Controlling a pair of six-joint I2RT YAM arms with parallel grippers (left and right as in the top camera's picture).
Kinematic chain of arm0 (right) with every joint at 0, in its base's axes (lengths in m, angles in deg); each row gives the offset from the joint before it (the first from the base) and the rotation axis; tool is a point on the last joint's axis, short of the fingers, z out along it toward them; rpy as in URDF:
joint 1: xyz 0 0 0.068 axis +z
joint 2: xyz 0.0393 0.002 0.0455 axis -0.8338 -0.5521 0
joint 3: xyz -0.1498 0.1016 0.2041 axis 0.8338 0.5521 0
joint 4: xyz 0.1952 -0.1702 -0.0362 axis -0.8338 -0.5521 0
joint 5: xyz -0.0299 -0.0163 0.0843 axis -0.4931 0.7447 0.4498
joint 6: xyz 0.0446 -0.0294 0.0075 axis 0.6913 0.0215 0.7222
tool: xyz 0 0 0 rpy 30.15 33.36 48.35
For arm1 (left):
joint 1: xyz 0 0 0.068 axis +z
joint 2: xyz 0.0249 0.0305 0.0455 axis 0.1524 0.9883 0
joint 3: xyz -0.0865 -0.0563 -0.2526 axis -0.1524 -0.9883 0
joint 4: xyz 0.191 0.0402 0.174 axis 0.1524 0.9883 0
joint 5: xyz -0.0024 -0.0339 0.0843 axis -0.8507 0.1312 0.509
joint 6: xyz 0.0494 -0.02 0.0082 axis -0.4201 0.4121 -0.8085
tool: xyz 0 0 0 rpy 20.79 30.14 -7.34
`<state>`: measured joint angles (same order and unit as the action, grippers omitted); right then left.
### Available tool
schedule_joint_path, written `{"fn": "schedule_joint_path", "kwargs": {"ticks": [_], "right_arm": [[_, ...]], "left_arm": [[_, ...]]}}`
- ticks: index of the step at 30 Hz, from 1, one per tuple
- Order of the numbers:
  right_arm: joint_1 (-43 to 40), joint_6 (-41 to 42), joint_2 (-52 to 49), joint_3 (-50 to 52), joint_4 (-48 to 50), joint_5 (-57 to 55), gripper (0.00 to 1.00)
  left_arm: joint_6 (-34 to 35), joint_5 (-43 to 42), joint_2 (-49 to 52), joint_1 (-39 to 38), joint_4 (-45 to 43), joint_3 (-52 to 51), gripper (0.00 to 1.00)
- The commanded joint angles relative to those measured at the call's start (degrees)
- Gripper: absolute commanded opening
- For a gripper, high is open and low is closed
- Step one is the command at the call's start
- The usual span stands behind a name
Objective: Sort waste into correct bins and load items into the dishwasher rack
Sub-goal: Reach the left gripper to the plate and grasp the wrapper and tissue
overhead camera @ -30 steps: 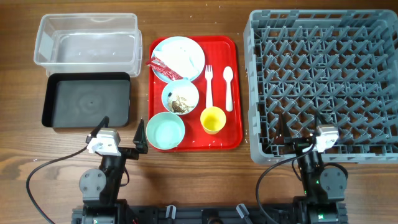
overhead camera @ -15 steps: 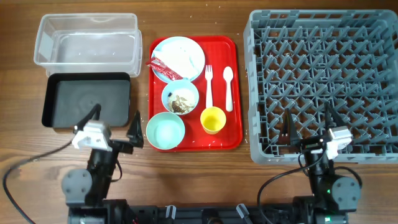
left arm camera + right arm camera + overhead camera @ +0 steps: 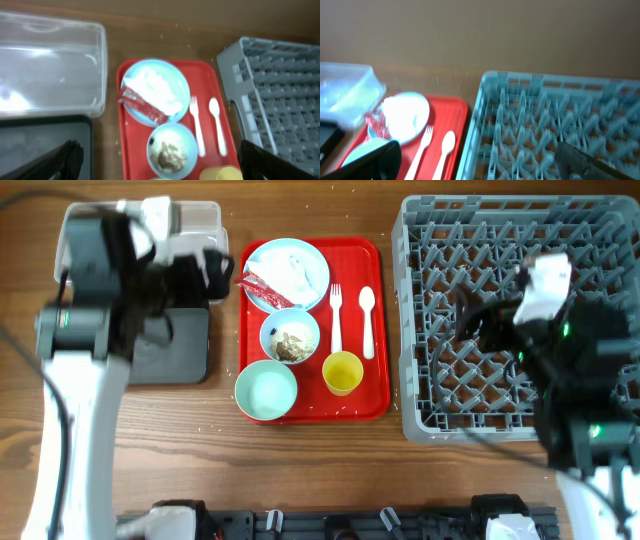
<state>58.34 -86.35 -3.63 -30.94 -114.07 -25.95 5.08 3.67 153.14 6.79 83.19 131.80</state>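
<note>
On the red serving tray (image 3: 376, 396) a pale blue plate (image 3: 312, 260) holds a white napkin (image 3: 288, 268) and a red wrapper (image 3: 262, 287). Below it stand a small blue bowl (image 3: 290, 337) of brown scraps (image 3: 167, 155), a mint-green bowl (image 3: 266, 391) and a yellow cup (image 3: 342, 372). A white fork (image 3: 336, 315) and spoon (image 3: 367, 320) lie beside them. My left gripper (image 3: 185, 275) is open and empty, high over the clear tub (image 3: 50, 65) and black tray (image 3: 185, 350). My right gripper (image 3: 495, 320) is open and empty above the grey rack (image 3: 440, 240).
The rack holds only its pegs and fills the right side. The left arm hides most of the clear tub and part of the black tray from overhead. Bare wooden table lies in front of the red tray.
Both arms have risen from low at the table's front edge. The left one now hangs over the tub and black tray, the right one over the rack. Both stay open.
</note>
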Motion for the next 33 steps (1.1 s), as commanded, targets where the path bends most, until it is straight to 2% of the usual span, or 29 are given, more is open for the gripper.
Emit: {"fn": "schedule_joint_path", "kwargs": {"ticks": [1, 10, 11, 13, 16, 20, 26, 33], "right_arm": [[0.2, -0.5, -8.0, -9.8, -7.8, 0.3, 1.0], [0.2, -0.3, -17.6, -11.0, -13.3, 0.3, 1.0], [0.2, -0.3, -18.0, -11.0, -13.8, 0.3, 1.0], [0.2, -0.2, -18.7, -11.0, -14.3, 0.4, 1.0], [0.2, 1.6, -19.1, -11.0, -14.4, 0.6, 1.0], [0.2, 1.7, -19.1, -10.9, -15.1, 0.6, 1.0], [0.2, 1.7, -19.4, -10.8, -15.5, 0.6, 1.0], [0.2, 1.7, -19.4, -10.8, -15.5, 0.5, 1.0]], "left_arm": [[-0.1, -0.5, 11.3, -4.5, 6.4, 15.2, 1.0], [1.9, -1.7, 21.5, -12.2, -1.1, 16.8, 1.0], [5.1, -0.5, 23.3, -12.6, -1.6, 16.8, 1.0], [17.4, 8.8, 28.4, -13.3, -1.8, 16.8, 1.0], [29.7, 15.8, 35.8, -13.5, -2.3, 16.8, 1.0], [36.3, 16.1, 42.4, -13.5, -3.8, 16.8, 1.0], [37.5, 16.1, 48.4, -13.6, -9.8, 16.8, 1.0], [37.4, 16.1, 52.5, -13.6, -11.7, 16.7, 1.0]]}}
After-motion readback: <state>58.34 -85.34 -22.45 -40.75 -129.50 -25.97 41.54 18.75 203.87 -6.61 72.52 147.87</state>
